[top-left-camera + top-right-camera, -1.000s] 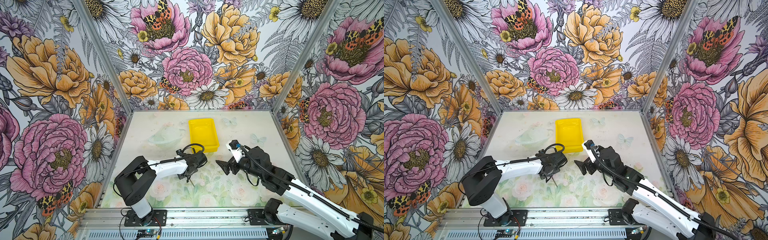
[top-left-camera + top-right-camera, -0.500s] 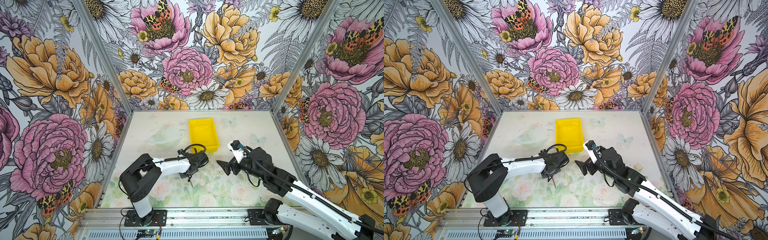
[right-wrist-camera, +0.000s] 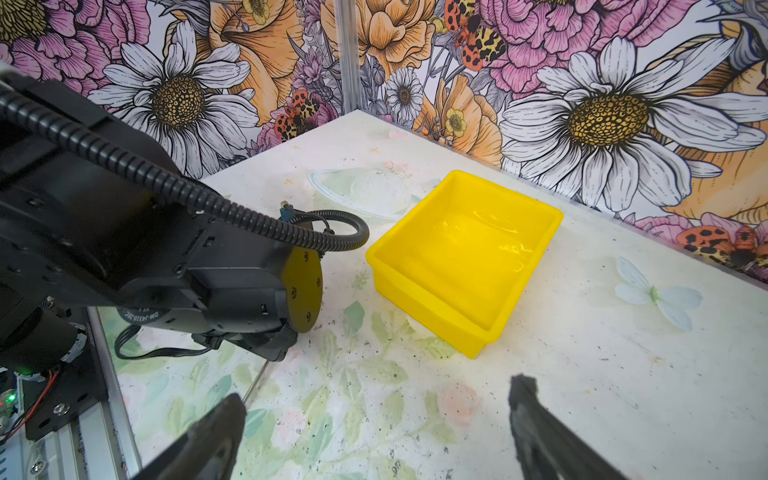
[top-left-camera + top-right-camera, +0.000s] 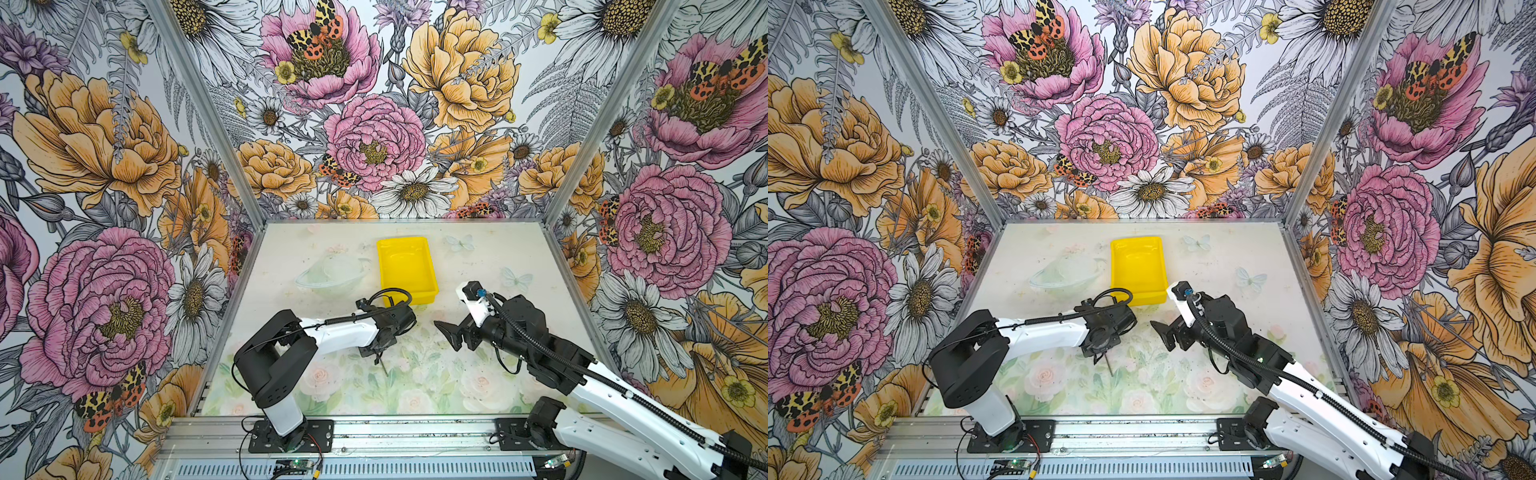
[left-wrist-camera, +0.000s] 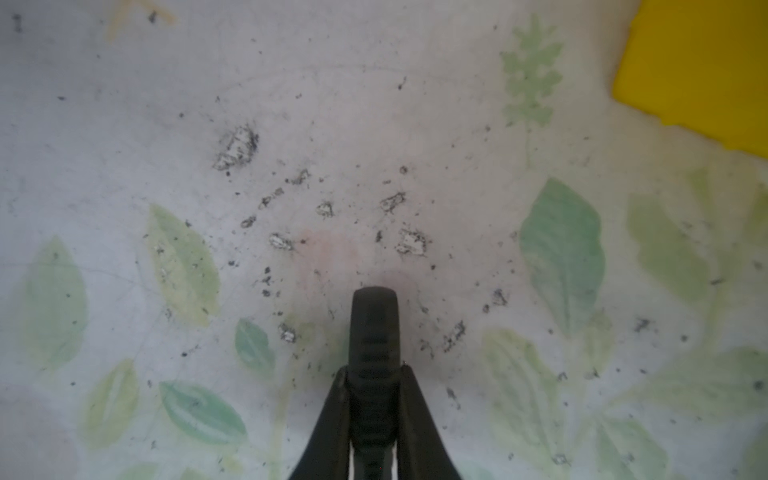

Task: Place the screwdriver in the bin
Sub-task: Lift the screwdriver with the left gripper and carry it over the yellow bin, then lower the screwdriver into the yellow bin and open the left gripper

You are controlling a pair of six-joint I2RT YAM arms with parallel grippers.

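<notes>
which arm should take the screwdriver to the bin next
Left: the left end effector is shut on the screwdriver, near the bin; the right end effector is open and empty.

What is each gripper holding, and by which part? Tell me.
Left gripper clamps the screwdriver by its black handle, the butt end poking past the jaws. Right gripper is open and holds nothing.

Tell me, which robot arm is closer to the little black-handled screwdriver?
Left. The left tool is shut on the slim black-handled screwdriver; the open right tool hangs apart from it.
</notes>
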